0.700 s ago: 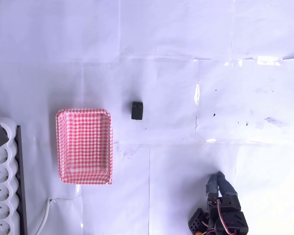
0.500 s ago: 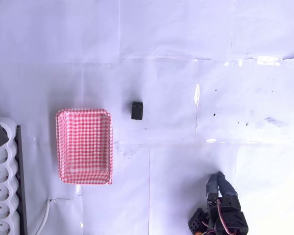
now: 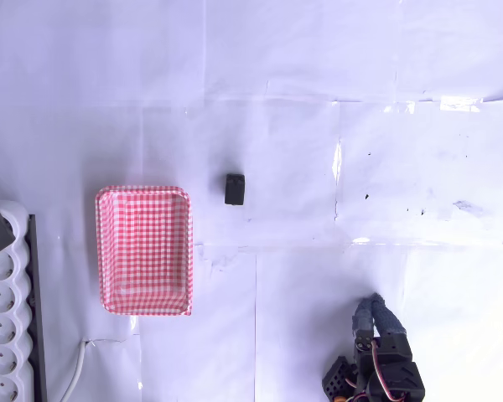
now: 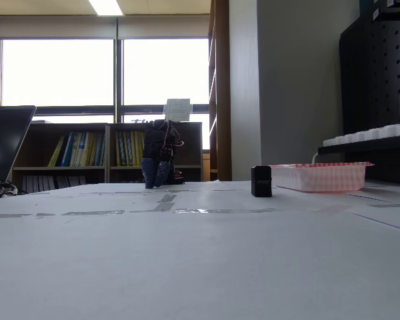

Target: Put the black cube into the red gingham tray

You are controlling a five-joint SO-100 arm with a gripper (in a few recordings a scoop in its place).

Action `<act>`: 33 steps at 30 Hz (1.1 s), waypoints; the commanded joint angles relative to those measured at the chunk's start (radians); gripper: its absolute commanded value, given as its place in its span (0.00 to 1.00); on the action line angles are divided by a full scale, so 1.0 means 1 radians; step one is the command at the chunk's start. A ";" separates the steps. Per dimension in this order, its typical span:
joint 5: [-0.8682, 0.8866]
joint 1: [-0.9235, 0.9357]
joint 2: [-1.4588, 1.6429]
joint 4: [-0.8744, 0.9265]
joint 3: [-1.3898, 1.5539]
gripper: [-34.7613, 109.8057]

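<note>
- The black cube [image 3: 235,189] sits on the white desk [image 3: 318,151], just beside the red gingham tray [image 3: 143,249], off its upper right corner in the overhead view, not touching it.
- The tool [image 3: 370,311] is folded near the arm's base, well apart from the cube; I cannot tell whether its jaws are wide or narrow.
- Judgement: the reach has not begun. Next, swing the tool over the cube, spread its jaws and descend.

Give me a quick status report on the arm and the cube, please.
Gripper parked, fingers apparently shut, holding nothing. Black cube on table, beside red gingham tray. Path clear.
</note>
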 commanded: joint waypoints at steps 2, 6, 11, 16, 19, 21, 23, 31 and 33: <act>0.018 -0.012 -0.006 0.063 0.009 0.24; 0.018 -0.012 -0.006 0.063 0.009 0.24; 0.018 -0.012 -0.006 0.063 0.009 0.24; 0.015 -0.011 -0.006 0.063 0.009 0.24; 0.015 0.020 -0.006 0.063 0.009 0.24; 0.015 0.018 -0.006 0.063 0.009 0.24; 0.017 0.020 -0.006 0.063 0.009 0.24; 0.227 -0.132 0.189 -0.296 0.009 0.28; 0.189 -0.195 0.307 -0.500 0.015 0.28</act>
